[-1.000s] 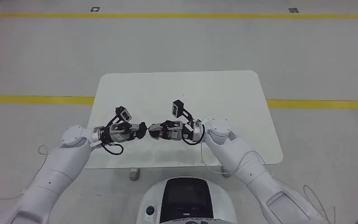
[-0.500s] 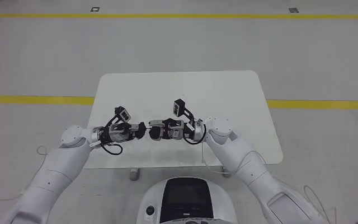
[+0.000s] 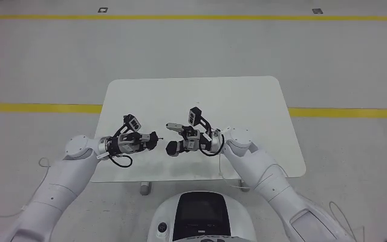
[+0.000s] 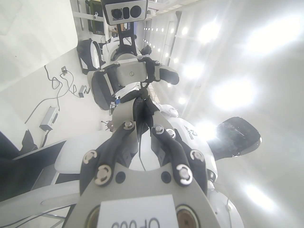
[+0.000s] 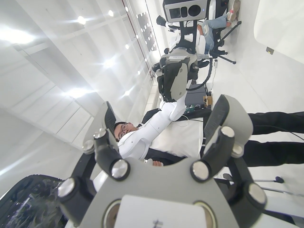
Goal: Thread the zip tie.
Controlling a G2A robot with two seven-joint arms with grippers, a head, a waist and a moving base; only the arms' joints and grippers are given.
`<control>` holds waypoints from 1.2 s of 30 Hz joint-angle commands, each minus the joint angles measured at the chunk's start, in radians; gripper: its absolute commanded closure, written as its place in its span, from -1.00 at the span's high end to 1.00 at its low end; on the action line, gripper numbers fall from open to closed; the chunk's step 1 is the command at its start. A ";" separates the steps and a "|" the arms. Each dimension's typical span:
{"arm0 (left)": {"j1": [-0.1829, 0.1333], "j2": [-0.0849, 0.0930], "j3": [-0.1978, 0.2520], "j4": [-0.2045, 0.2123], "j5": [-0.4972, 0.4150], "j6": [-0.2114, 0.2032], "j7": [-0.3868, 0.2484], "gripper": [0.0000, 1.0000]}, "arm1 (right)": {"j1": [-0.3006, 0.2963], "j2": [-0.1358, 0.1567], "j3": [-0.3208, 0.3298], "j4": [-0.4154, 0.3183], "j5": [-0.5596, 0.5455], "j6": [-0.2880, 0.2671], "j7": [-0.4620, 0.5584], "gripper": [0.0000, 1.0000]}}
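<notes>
From the top view I see bright, flat, even light across the white table (image 3: pixel 254 97) and the pale floor (image 3: pixel 181 54). In both wrist views, ceiling lights (image 4: pixel 234 94) flare into broad white glare, and straight lines bow strongly toward the edges.

Over the lower edge of the table (image 3: pixel 242 103), centre frame: left gripper (image 3: pixel 155 140) at left, zip tie (image 4: pixel 144 93) between its fingers; right gripper (image 3: pixel 170 137) just right, apart.
</notes>
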 commanded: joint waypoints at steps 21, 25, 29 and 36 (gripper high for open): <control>0.054 0.016 -0.031 -0.011 -0.002 -0.030 -0.026 -1.00 | 0.013 0.004 -0.024 0.016 0.009 0.003 0.047 -0.50; 0.052 0.015 -0.026 -0.011 -0.004 -0.034 -0.026 -1.00 | 0.016 0.003 -0.031 0.023 0.011 0.006 0.045 -0.52; 0.051 0.015 -0.024 -0.011 -0.007 -0.037 -0.026 -1.00 | 0.019 0.002 -0.036 0.029 0.012 0.006 0.042 -0.54; 0.049 0.014 -0.015 -0.010 -0.005 -0.040 -0.026 -1.00 | 0.024 0.001 -0.045 0.036 0.012 0.007 0.039 -0.68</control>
